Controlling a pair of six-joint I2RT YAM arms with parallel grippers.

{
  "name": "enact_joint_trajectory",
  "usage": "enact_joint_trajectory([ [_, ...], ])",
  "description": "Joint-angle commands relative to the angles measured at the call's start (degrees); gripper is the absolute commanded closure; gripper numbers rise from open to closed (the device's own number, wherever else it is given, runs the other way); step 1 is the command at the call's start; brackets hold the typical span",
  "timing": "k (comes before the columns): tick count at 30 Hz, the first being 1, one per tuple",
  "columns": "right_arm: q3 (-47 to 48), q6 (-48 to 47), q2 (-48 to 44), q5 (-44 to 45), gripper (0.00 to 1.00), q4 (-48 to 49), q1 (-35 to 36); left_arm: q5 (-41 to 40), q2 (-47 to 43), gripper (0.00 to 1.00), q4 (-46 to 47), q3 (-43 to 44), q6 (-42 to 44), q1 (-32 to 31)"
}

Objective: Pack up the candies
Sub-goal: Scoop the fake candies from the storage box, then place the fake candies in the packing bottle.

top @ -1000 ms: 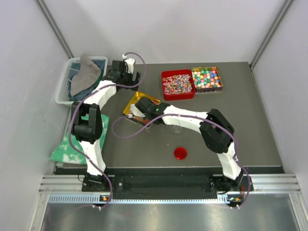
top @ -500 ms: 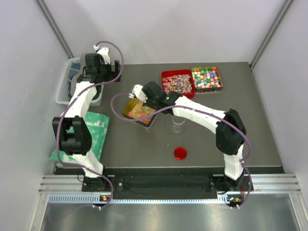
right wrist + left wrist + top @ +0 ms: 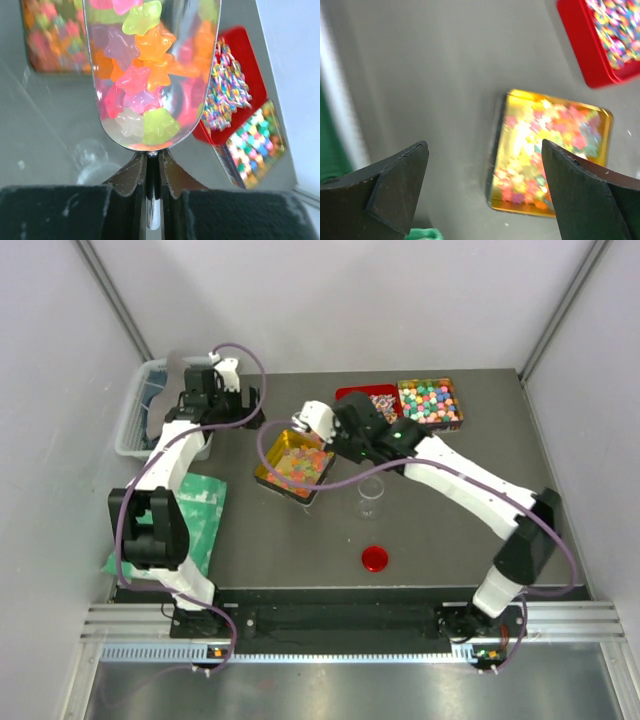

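Nearest the arm bases, a small red round lid (image 3: 375, 559) lies alone on the dark grey tabletop (image 3: 290, 550). I judge it is parked there so that whatever it closes can be filled first. Just beyond it a clear glass cup (image 3: 370, 498) stands upright, the likely place for the sweets.

Past the cup, the right hand (image 3: 150, 162) is clamped on the thin handle of a shiny metal scoop (image 3: 186, 119). The scoop is kept roughly level so its heap of star-shaped gummy candies (image 3: 145, 70) does not spill. More such stars fill the gold square tray (image 3: 555, 97) just beside it.

Off to the left, the left hand (image 3: 482, 155) hangs spread wide and holds nothing, clear of the scoop's path.

Farthest back sit a red square tin (image 3: 577, 50) of multicoloured candies (image 3: 615, 25) and, touching it, a shallow tin (image 3: 461, 405) of round pastel ball candies (image 3: 428, 403).
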Motion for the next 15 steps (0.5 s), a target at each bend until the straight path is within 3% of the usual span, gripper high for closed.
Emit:
enact_joint_trajectory([
  [1, -6.9, -6.8, -12.2, -0.9, 1.00, -5.5, -3.1, 6.1, -4.2, 0.01, 1.5, -2.6, 2.0, -2.5],
  [7, -17.5, -11.0, -23.8, -0.8, 1.00, -9.3, -5.3, 8.7, -4.5, 0.01, 0.7, -3.5, 4.6, -6.4],
  [15, -32.6, -16.7, -30.9, 2.9, 1.00, -7.9, -5.6, 9.3, -4.0, 0.01, -2.8, -1.6, 8.2, -9.0],
])
